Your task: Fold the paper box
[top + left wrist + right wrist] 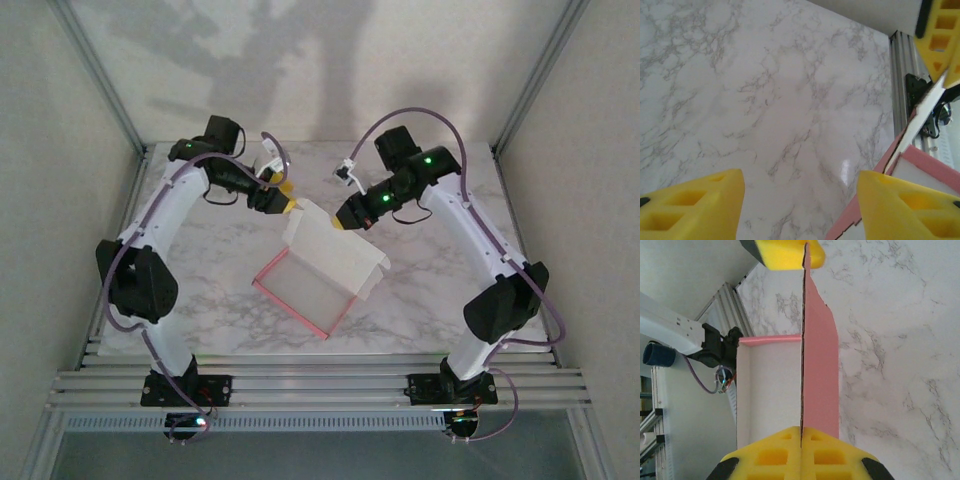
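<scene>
Pinching the top edge of the raised panel (819, 365), the right claw (801, 432) has its yellow fingers pressed together on the thin sheet. In the right wrist view the panel runs edge-on straight away from this claw, with its white face to one side and its pink face to the other.

The paper box (335, 262) is a thin paperboard piece, white on one face and pink on the other. It is held up above the middle of the marble-patterned tabletop (440, 280), between the two arms. Its base hangs in the air, and the raised panel stands along the far side.

The panel's long axis runs from the far left to the near right in the top external view. The right claw (343, 222) holds the panel partway along that upper edge. The left claw (287, 203) sits at the panel's far-left end.

The left claw (801, 175) is spread and holds nothing. Bare tabletop shows between its fingers. The box lies to the side of its right finger, outside the gap. Whether that finger touches the paperboard cannot be told.

Both claws are on the far side of the box. The left claw is nearer to the free end of the panel. The next fold probably requires the left claw to shift toward its right so that the panel end enters the gap.
</scene>
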Available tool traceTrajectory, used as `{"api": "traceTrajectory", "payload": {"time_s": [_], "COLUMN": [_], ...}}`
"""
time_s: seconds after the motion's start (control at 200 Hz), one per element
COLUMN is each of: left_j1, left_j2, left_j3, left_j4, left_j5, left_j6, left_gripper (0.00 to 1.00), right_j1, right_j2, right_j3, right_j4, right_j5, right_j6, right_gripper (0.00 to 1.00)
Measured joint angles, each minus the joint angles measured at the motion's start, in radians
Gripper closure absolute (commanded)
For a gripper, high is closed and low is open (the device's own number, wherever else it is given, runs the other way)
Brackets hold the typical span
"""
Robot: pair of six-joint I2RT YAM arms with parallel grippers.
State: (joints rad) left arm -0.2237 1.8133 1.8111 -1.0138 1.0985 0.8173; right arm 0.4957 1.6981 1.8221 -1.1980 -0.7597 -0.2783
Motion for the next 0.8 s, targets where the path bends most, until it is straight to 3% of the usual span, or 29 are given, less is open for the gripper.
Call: {"api": "traceTrajectory", "payload": {"time_s": [0.36,0.641,0.801], "left_j1": [-0.013,-0.082,-0.118], "left_j2": [-0.096,-0.097,-0.097], "left_j3": [-0.049,-0.095,-0.119], "left_j4": [-0.041,-0.077,-0.093], "left_j5": [-0.048,-0.105,-0.142], "left_j6": [0.064,0.097,0.111], "left_gripper": [0.39,0.40,0.51], "right_j1": [0.044,0.070,0.084], "right_j2": [0.042,0.042,0.042], "right_j3": [0.018,0.054,0.054], "right_j4": [-0.030,-0.050,-0.056], "right_j5": [0.050,0.083,0.136], "right_j6": [-0.014,-0.024,-0.024], "right_gripper": [0.96,0.96,0.97]}}
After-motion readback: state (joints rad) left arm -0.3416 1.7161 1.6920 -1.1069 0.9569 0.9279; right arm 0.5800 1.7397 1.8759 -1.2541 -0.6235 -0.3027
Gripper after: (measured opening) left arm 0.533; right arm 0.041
